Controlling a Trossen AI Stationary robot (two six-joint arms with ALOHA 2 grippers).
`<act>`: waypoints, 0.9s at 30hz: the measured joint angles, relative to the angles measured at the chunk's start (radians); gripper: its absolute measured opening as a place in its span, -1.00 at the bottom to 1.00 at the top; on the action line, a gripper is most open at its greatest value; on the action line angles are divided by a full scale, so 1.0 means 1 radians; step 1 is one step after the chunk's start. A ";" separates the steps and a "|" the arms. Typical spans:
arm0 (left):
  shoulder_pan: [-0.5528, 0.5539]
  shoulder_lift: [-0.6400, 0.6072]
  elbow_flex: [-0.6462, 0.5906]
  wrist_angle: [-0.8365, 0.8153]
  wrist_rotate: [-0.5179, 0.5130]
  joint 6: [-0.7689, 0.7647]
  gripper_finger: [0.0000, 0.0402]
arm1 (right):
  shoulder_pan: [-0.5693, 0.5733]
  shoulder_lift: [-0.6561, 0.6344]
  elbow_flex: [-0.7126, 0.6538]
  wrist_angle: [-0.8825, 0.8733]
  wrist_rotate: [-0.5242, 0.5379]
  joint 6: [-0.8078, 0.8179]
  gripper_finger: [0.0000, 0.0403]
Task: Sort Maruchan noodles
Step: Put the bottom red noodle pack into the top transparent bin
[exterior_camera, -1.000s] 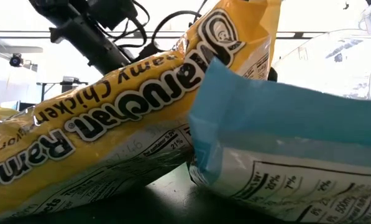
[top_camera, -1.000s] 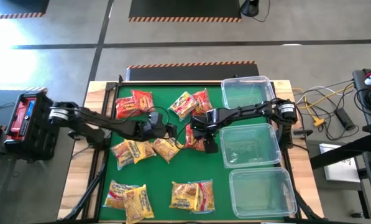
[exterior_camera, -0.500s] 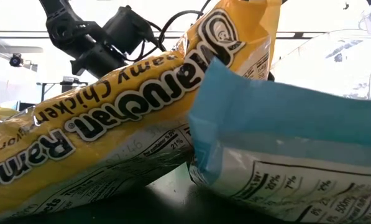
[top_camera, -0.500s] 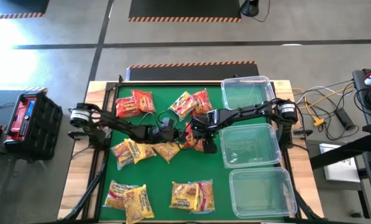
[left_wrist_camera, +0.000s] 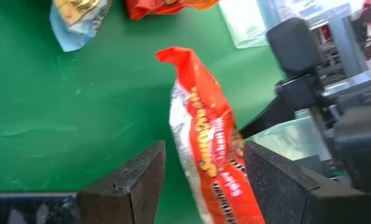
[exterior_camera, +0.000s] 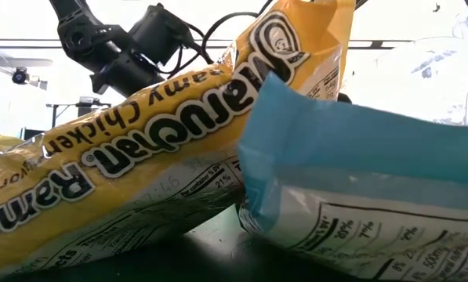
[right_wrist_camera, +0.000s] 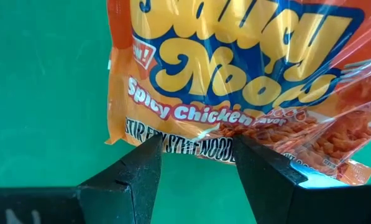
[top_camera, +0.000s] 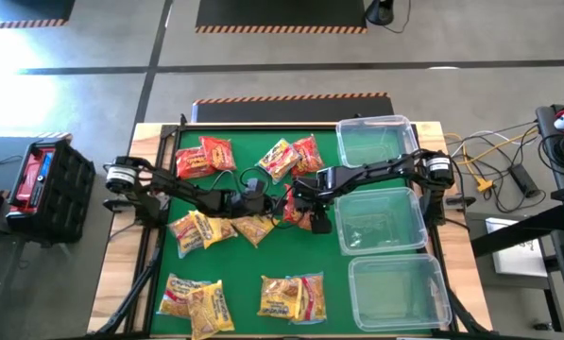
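Note:
A red-orange Saucy Noodles packet [left_wrist_camera: 201, 124] lies roughly flat near the green mat's middle [top_camera: 300, 217]; it fills the right wrist view [right_wrist_camera: 235, 74]. My right gripper [top_camera: 300, 205] [right_wrist_camera: 197, 146] is part open at it. My left gripper [top_camera: 266, 201] [left_wrist_camera: 204, 158] is open, one finger on either side of the same packet, with a gap showing. Other packets lie flat on the mat: red [top_camera: 204, 156], red and yellow [top_camera: 291, 156], several yellow ones [top_camera: 201, 229] [top_camera: 192, 300], and a yellow and blue pair [top_camera: 291, 297]. My right gripper has its two fingers apart at one long edge of the red-orange packet, by the printed strip [right_wrist_camera: 194, 130]. The fingers come from the table's right, slanting down. The packet lies on the mat, one corner [left_wrist_camera: 166, 56] raised.
Three clear plastic bins stand in a row along the mat's right side [top_camera: 376, 142] [top_camera: 385, 219] [top_camera: 400, 293]. In the low view a yellow packet [exterior_camera: 139, 157] and a blue-and-white one [exterior_camera: 359, 180] lie close to the camera and block most of it.
My left gripper has moved toward the table's right, away from the yellow packets and up to the red-orange packet, and its fingers now stand around it. The right gripper and the packet have kept still.

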 joint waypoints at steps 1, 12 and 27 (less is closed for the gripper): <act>0.001 0.000 0.000 0.000 0.000 0.000 0.00 | 0.000 0.000 0.000 0.003 0.000 0.000 -0.05; 0.001 0.058 0.001 0.147 -0.001 -0.038 0.00 | 0.000 0.002 -0.002 0.049 0.001 -0.009 -0.05; 0.003 0.096 0.011 0.157 0.011 -0.068 0.00 | 0.000 0.003 -0.004 0.064 0.001 0.000 -0.05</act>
